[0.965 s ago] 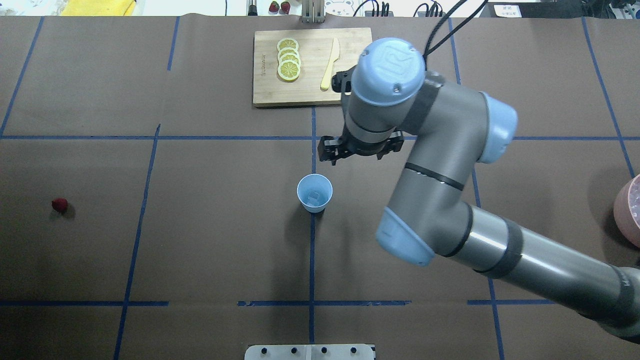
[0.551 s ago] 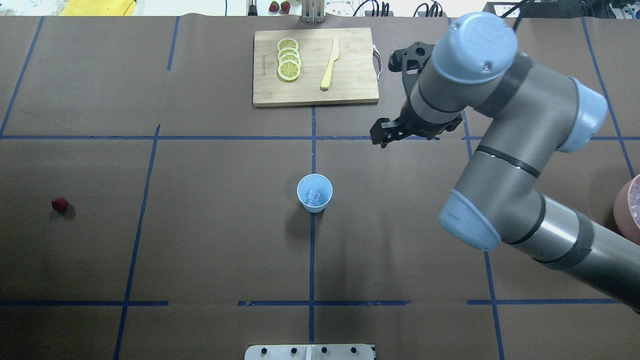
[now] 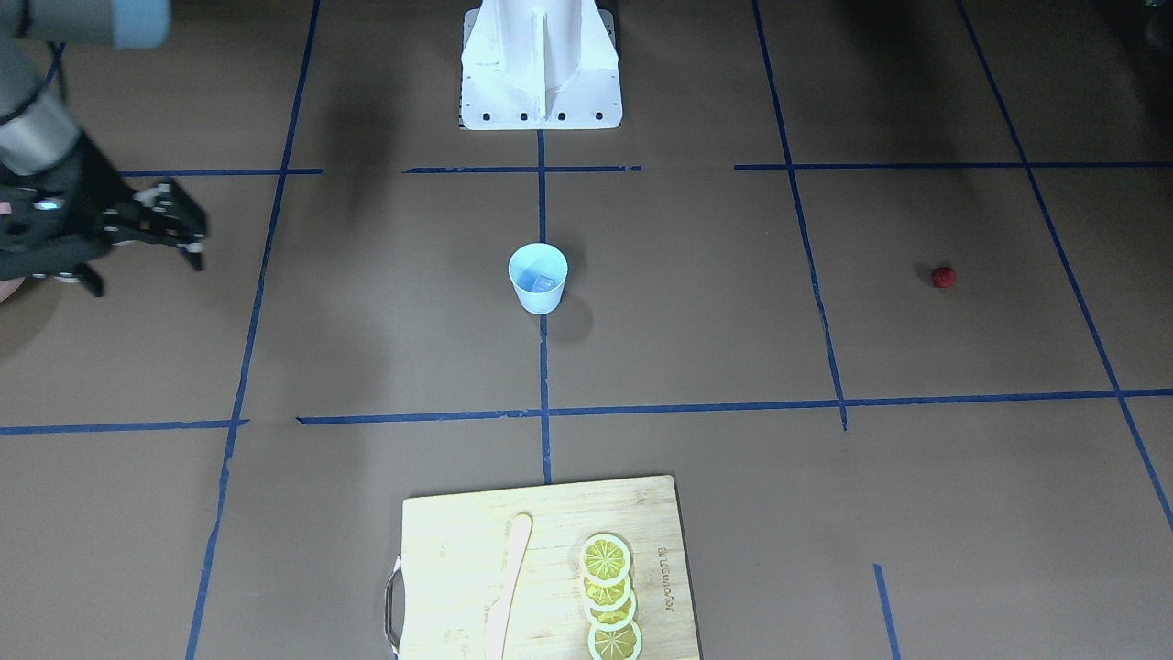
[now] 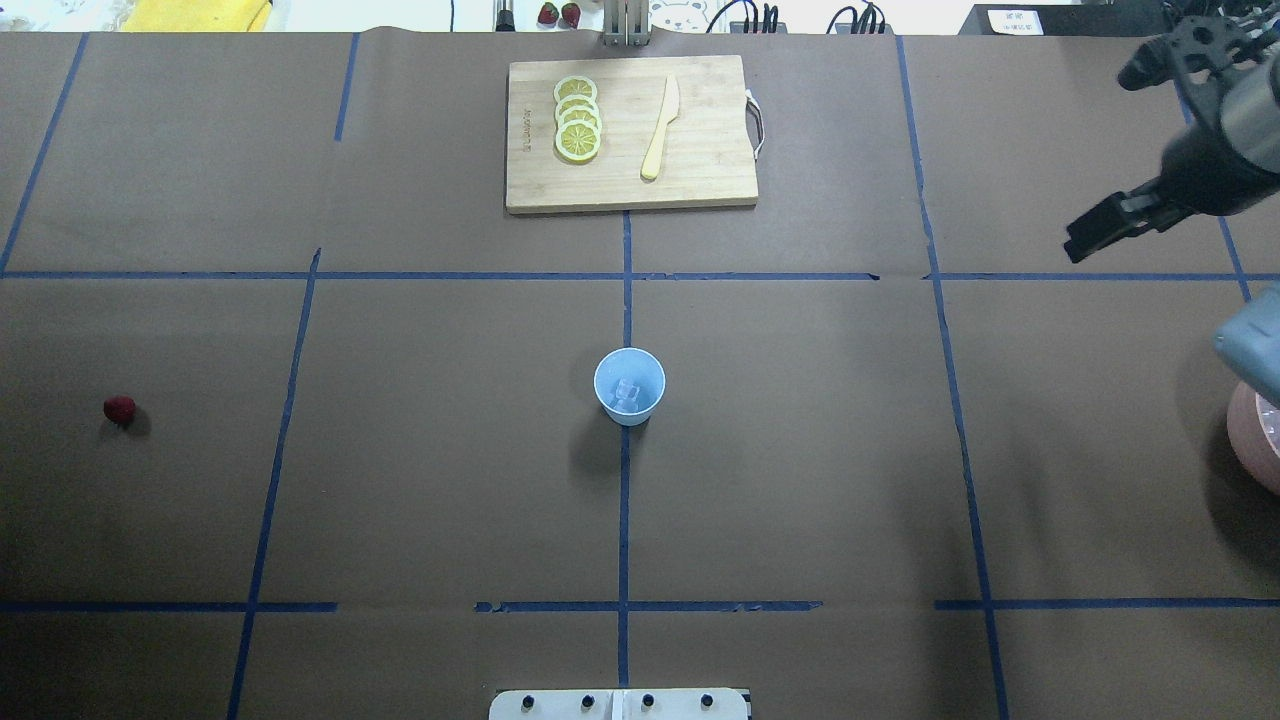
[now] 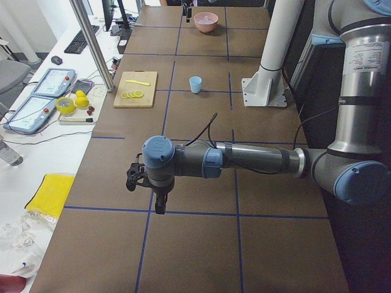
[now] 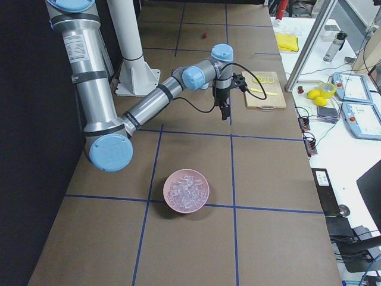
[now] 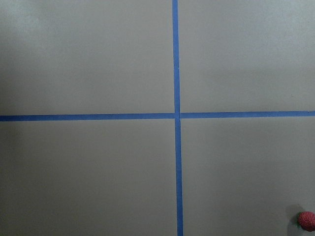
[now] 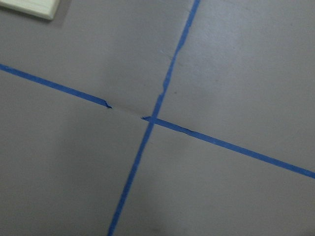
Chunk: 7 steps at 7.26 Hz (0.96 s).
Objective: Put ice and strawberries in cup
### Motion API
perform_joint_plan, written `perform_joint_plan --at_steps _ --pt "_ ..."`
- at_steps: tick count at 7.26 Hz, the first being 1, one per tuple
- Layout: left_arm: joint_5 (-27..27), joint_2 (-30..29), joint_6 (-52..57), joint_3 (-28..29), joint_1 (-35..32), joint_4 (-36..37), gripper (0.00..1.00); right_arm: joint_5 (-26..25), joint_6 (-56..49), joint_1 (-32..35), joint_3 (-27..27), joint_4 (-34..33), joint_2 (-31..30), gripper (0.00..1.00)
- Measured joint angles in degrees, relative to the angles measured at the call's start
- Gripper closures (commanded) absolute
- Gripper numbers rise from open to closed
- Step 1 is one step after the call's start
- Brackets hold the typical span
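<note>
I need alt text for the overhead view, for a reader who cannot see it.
A light-blue cup with ice inside stands at the middle of a brown table, a strawberry far to its left. Beyond lies a cutting board with lemon slices and a knife; the right gripper hangs at the right edge.

Table [image 4: 420,480] surfaced in brown paper, gridded with blue tape lines [image 4: 624,520]. White side bench [image 5: 67,152] along the far edge, carrying keyboard [image 5: 78,41], tablets [image 5: 54,82] and yellow cloth [image 5: 47,194]. Aluminium post [image 5: 93,46] at bench edge. Even overhead lighting, soft shadows.
</note>
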Motion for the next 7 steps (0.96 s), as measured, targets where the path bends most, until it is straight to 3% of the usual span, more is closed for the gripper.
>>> perform_joint_plan --at_steps 4,7 --pt "-0.1 0.7 0.0 -1.1 -0.1 0.0 0.00 6.7 -18.6 11.1 -0.4 1.1 -15.1 0.00" --pt "-0.1 1.9 -0.1 -3.3 -0.1 0.0 0.00 6.9 -21.0 11.9 -8.2 19.4 -23.1 0.01"
